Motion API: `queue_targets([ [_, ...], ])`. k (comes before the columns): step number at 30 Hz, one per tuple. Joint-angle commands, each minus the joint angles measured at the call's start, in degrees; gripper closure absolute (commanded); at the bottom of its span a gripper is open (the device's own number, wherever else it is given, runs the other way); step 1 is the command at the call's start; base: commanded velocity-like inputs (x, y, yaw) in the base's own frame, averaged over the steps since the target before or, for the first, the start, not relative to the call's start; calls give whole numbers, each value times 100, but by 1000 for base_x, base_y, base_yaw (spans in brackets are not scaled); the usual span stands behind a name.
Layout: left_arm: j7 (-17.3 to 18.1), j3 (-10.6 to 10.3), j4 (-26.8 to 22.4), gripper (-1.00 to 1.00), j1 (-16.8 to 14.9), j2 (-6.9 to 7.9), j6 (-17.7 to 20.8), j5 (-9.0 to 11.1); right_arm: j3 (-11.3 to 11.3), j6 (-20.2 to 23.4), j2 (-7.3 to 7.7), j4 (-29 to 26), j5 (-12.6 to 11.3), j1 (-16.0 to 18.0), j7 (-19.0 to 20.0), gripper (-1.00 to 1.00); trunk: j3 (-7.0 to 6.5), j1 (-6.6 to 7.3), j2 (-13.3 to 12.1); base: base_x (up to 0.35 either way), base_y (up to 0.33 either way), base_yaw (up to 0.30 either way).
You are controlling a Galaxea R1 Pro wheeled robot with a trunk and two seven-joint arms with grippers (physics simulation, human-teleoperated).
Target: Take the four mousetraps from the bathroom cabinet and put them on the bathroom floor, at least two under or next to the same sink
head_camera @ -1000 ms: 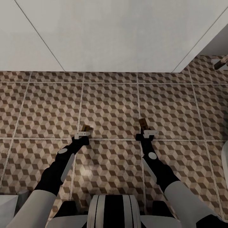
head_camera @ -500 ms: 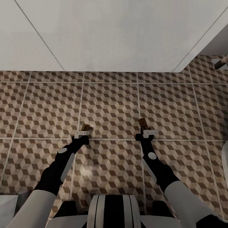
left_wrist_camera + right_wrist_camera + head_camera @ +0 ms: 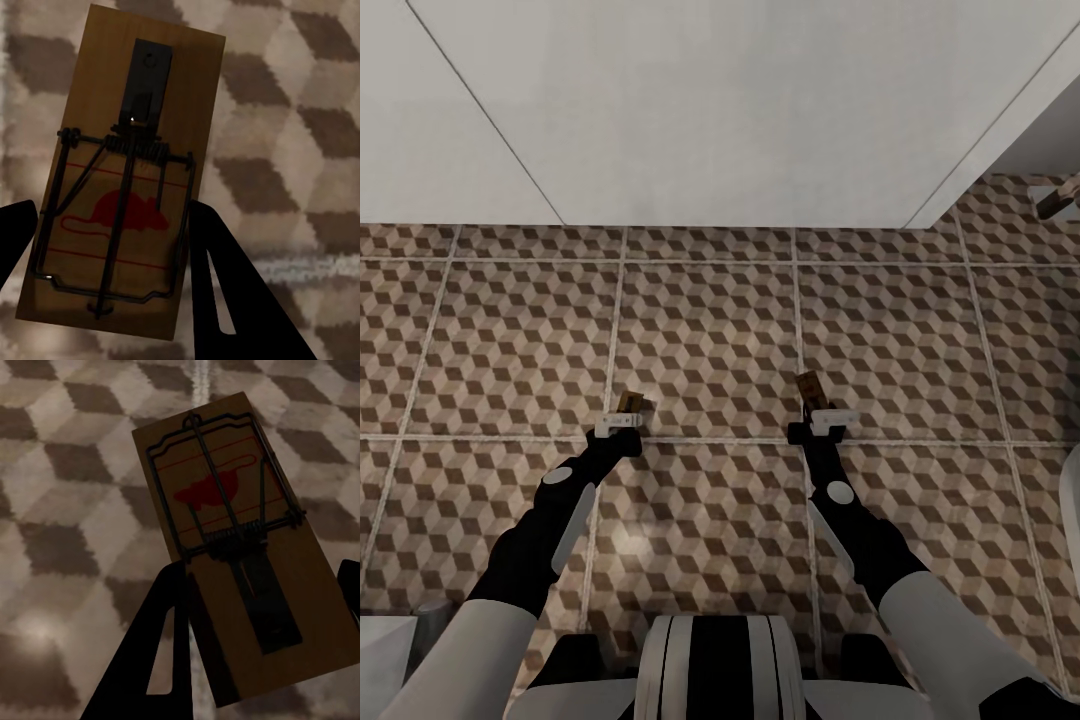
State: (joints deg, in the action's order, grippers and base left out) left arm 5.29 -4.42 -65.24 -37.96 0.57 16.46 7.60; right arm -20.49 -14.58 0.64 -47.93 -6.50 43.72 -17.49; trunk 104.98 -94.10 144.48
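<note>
Cube-patterned tiles of the bathroom floor (image 3: 710,330) spread out below the robot, meeting a broad white surface (image 3: 710,110) at the far side; from the head view it cannot be told whether that white block is the sink or plain wall. Both arms reach forward and down, side by side and well apart.

The left gripper (image 3: 622,424) pinches one mousetrap (image 3: 631,402) by its long edges; the left wrist view shows the tan board (image 3: 124,172) between the two dark fingers (image 3: 217,292), its wire frame and red mouse mark facing the camera. The right gripper (image 3: 822,420) pinches a second mousetrap (image 3: 812,388) the same way, the board (image 3: 240,562) sitting between the fingers (image 3: 169,637) with its sprung wire side up.

Gripping the boards by the edges keeps the fingers off the wire bar and lets each trap go down flat, face up. Both traps appear held low over the tiles, though whether either one already touches the floor cannot be told from these views.

This looks like the placing step for two of the four traps. Setting them down near the white block would make sense if it is the sink, since two traps must end up beside or under it.
</note>
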Motion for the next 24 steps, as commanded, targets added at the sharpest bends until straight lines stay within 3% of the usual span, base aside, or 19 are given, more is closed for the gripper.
queue_targets([
  [1,7,-6,0,100,-1,4,33,49,-34,-31,7,3,-62,5,-37,100,2,1,1,0,0,0],
  [24,7,-6,-6,100,-1,-5,33,49,-34,-36,7,3,-62,5,-35,100,2,1,1,0,0,0],
])
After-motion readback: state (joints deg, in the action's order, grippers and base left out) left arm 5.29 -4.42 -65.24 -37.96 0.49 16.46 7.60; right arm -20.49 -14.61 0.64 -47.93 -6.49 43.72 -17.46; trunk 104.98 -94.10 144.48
